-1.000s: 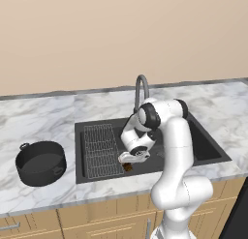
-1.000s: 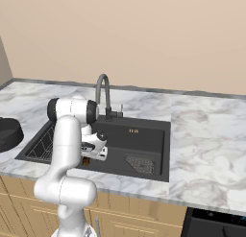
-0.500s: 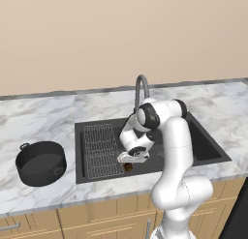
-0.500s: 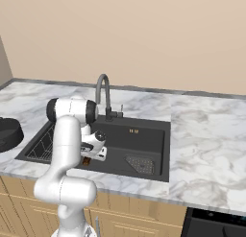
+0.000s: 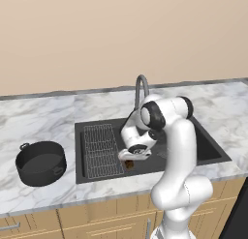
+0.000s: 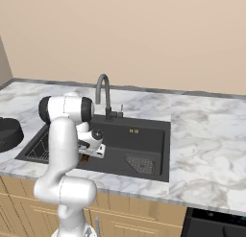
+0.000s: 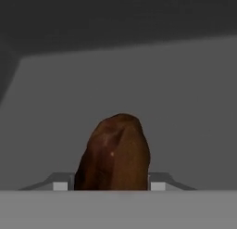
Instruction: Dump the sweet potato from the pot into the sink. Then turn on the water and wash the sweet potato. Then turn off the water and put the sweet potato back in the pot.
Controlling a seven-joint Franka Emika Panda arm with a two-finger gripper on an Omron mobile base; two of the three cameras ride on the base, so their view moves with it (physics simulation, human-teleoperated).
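Gripper was low in the sink, near the front wall, just right of the wire rack; hand view showed the sweet potato sitting btwn the two fingertips, jaws closed in against its sides, so it looked grasped; from the base views the potato was a small brown lump right under the hand, seemingly at the basin floor. Pot stood upright on the counter left of the sink, well apart, nothing visible inside; no water seen at the faucet. Judgement: dump done, wash prob. done w/ water off; left to do: lift potato out, carry it over to the pot, release it inside.
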